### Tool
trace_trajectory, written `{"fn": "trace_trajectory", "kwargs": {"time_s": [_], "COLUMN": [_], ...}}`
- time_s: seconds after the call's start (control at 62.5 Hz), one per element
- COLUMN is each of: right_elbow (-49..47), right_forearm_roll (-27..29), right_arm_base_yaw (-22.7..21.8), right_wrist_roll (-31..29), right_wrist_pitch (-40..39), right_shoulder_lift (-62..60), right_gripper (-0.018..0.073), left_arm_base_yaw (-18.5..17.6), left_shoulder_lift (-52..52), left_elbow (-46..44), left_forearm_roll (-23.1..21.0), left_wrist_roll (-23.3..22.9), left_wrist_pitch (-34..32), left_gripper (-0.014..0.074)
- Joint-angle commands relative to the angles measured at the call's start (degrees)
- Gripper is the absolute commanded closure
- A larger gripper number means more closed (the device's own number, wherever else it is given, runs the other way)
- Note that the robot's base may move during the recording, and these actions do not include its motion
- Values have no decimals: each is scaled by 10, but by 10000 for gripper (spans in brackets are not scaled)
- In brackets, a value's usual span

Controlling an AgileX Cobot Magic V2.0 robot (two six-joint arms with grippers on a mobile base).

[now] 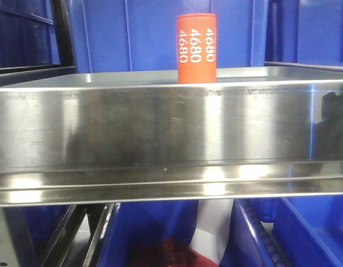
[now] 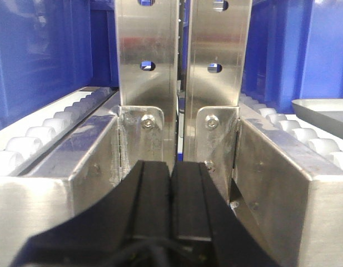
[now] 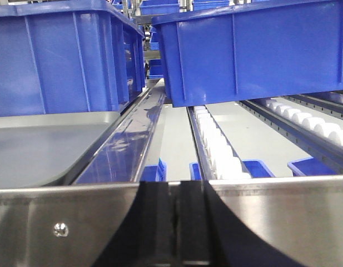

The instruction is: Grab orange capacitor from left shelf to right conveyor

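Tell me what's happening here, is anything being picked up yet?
Nothing is being handled yet. The orange capacitor stands upright on the steel shelf, untouched. The left gripper is shut and empty, facing metal posts between roller tracks. The right gripper is also shut and empty, looking along blue bins. The conveyor is in view.
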Motion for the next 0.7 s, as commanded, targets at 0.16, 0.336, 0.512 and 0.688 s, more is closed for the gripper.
{"fn": "trace_trajectory", "kwargs": {"time_s": [0.16,0.336,0.512,0.688], "right_elbow": [-12,-12,-57,-200], "right_forearm_roll": [-6,-3,-44,-135], "right_arm_base_yaw": [-2,-2,-1,3], "right_wrist_roll": [0,6,61,116], "right_wrist_pitch": [-93,-165,-182,-93], "right_shoulder_lift": [-12,-12,-7,64], "right_gripper": [505,505,505,505], "left_arm_base_yaw": [0,0,0,0], "left_shoulder_lift": [-5,-5,-5,-5], "left_elbow": [12,12,12,12], "left_forearm_roll": [-2,-2,-2,-2], "left_wrist_roll": [0,0,0,0], "left_wrist_pitch": [-51,-51,-51,-51], "left_gripper": [722,722,722,722]}}
